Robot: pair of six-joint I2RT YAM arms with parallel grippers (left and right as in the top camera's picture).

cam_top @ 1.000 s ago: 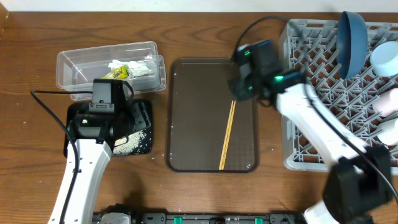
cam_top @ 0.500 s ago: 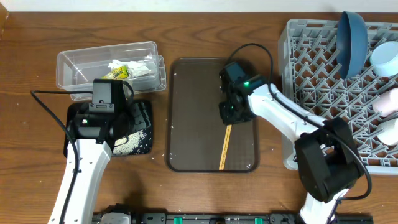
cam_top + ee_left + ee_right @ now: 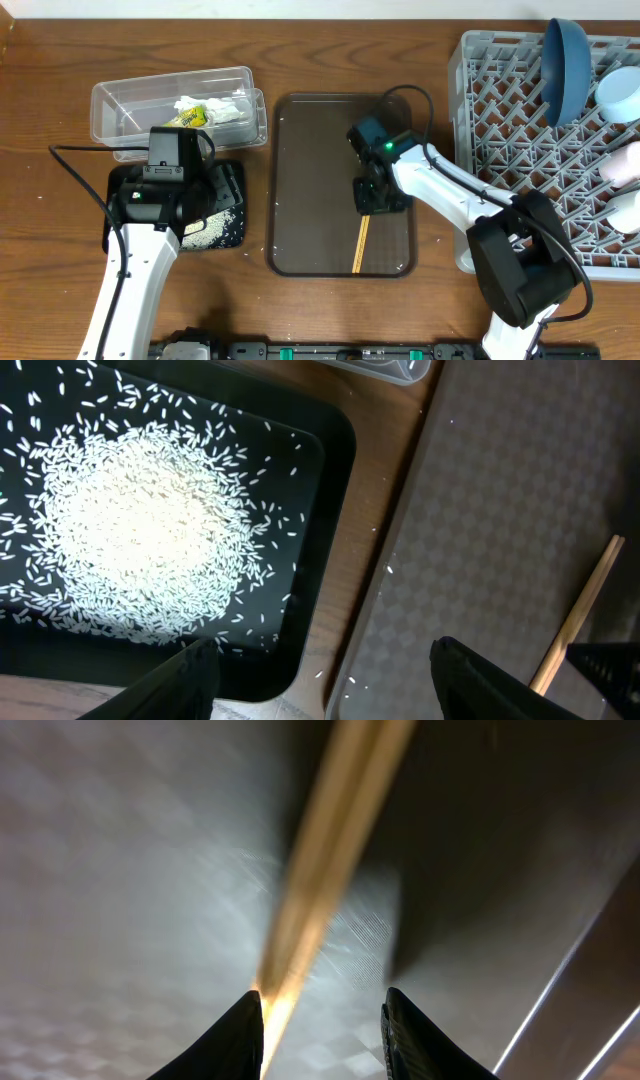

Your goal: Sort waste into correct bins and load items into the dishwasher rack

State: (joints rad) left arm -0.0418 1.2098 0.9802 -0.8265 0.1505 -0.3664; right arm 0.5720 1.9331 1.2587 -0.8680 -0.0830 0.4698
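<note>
- Worktop (image 3: 60, 60): brown wood, carries everything.
- Rack (image 3: 520, 150): grey lattice crate at the right side, the biggest item.
- Brown tray (image 3: 310, 180): centre of the worktop, between the bins and the rack, long side running top to bottom.
- Tub (image 3: 130, 110): clear, upper left, holds the wrapper and the tissue.
- Black tray (image 3: 232, 190): just below the tub and partly under the L arm. A thin strip of worktop separates it from the brown tray.
- Plate (image 3: 565, 60): dark blue, stands on edge in the rack's top row.
- Bowl (image 3: 620, 90): pale blue, in the rack just right of the plate, cut off by the frame edge.
- Pink cup (image 3: 625, 165) and white cup (image 3: 625, 212): in the rack at its right edge, both partly out of frame.
- R gripper (image 3: 375, 195): low over the brown tray's right half, around the middle of the chopsticks. Jaws are spread, gripping nothing. In the wrist view the sticks run down close to one finger.
- L gripper (image 3: 325, 680): jaws wide apart, holding nothing. It hangs over the black tray's corner and the brown tray's edge.
- Chopsticks (image 3: 361, 243): lie flat on the brown tray's right half, slightly slanted.
- Wrapper (image 3: 190, 117): yellow-green, in the tub.
- Tissue (image 3: 215, 108): white, crumpled, touching the wrapper.
- Rice (image 3: 140, 550): piled in the black tray, with a few stray grains on the brown tray.
</note>
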